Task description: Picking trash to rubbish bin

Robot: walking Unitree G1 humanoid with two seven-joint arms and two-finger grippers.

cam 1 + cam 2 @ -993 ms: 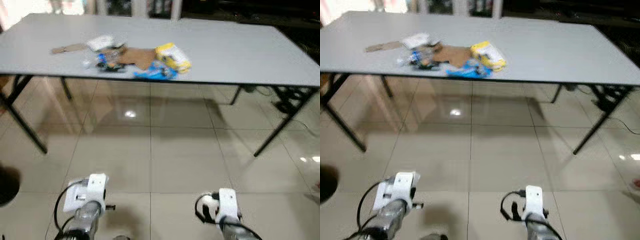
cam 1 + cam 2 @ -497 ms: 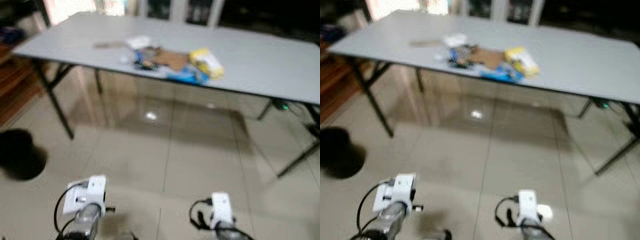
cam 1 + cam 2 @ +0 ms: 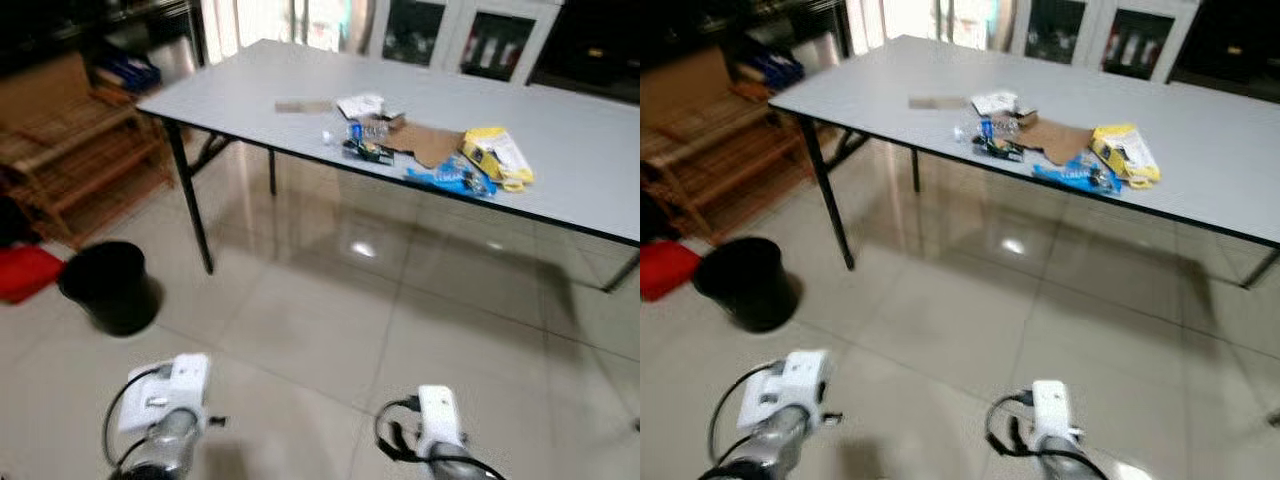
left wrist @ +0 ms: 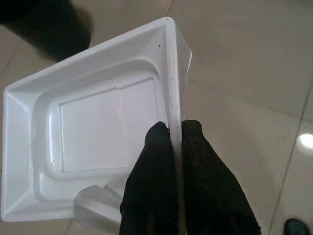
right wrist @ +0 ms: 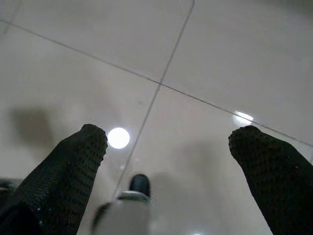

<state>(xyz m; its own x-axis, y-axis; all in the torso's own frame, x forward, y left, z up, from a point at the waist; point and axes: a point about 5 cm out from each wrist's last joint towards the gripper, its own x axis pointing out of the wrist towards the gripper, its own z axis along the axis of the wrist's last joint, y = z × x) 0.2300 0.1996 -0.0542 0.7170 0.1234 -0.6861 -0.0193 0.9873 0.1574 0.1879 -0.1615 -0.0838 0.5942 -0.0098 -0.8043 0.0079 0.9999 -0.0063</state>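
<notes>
Camera swung left; left tool (image 4: 175, 129) grips white tray (image 4: 88, 132)

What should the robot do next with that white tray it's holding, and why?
Probably turn left and step toward the black bin. The left gripper is shut on the rim of the white plastic tray, so the trash is already in hand, and the bin stands on the floor to the robot's left, away from its arms. The right gripper hangs open over the tiles.

Trash (image 3: 430, 155) on table (image 3: 590, 140); bin (image 3: 108, 287) apparently left, floor-level
</notes>
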